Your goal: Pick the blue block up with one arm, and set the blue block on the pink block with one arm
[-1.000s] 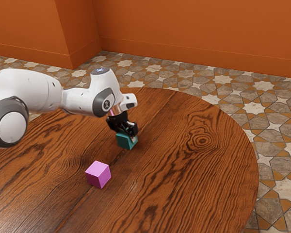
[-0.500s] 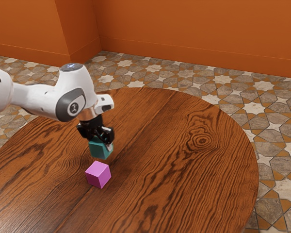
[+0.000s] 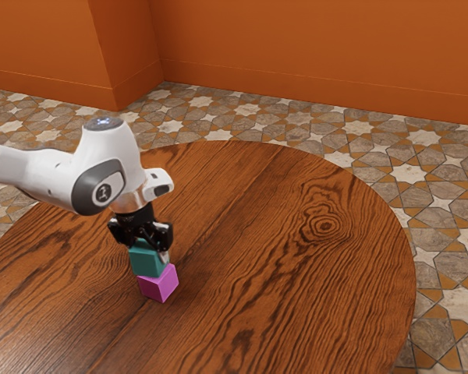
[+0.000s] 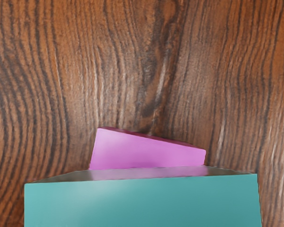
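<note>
Clamping smooth teal cube (image 3: 143, 262) atop pink cube (image 3: 161, 285), black hand (image 3: 147, 249); grained wood table (image 3: 296, 273)

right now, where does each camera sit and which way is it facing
exterior view: beside the arm and raised, looking down across the wooden table toward the orange walls; the white arm enters from the exterior view's left, its hand shut on the blue block directly above the pink block.
wrist view: on the hand, facing straight down at the tabletop, with the blue block just under the hand.
shared: both blocks and the wood grain of the table.
</note>
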You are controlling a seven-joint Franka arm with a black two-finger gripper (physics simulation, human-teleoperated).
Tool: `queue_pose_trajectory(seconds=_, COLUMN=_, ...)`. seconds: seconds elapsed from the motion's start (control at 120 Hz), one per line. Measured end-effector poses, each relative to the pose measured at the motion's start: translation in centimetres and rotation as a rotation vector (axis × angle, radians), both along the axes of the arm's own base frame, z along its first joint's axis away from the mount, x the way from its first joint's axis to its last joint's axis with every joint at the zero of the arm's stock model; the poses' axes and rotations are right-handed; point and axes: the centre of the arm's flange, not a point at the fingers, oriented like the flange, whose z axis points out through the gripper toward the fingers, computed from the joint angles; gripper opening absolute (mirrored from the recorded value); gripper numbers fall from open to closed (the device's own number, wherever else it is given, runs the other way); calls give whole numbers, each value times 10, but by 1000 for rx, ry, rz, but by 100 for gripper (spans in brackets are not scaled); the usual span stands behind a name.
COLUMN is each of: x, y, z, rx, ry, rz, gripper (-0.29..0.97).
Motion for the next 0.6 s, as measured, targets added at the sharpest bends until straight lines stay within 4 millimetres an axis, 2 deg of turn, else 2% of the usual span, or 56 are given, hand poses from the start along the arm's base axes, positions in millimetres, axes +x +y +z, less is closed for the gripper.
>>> queue_pose_trajectory(seconds=0.133, x=-13, y=-6, z=-9, rx=11, ry=23, rz=-7, gripper=34)
queue_pose_trajectory(seconds=0.383, x=-13, y=-11, z=-7, rx=47, ry=14, rz=-57, gripper=35)
queue_pose_trajectory(seconds=0.6, x=-11, y=-18, z=-5, rx=40, ry=-3, rz=-81, gripper=54)
